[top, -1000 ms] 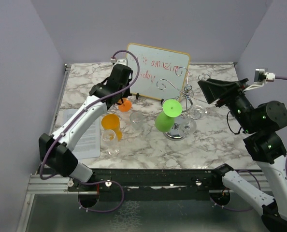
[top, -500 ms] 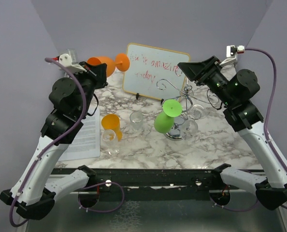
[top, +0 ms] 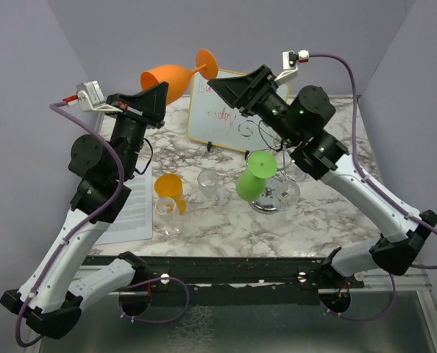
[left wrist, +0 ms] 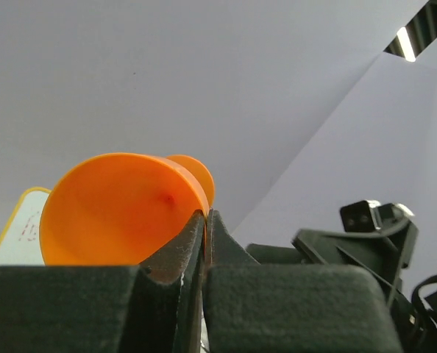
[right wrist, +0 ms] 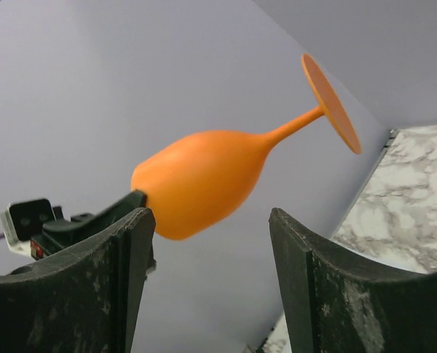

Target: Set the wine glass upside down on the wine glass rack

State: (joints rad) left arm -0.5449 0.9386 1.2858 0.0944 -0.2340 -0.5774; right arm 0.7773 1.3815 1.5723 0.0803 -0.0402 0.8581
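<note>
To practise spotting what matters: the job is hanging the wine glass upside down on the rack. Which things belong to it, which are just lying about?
Belong: orange wine glass, rim pinched by left fingers; open right fingers; wine glass rack.
Lying about: whiteboard; paper sheet; two clear glasses; orange cup; green glass at rack.

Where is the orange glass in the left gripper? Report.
Top view, upper left of centre: the orange wine glass hangs sideways, pinched by the left gripper, foot toward the right gripper, above the whiteboard.
</note>
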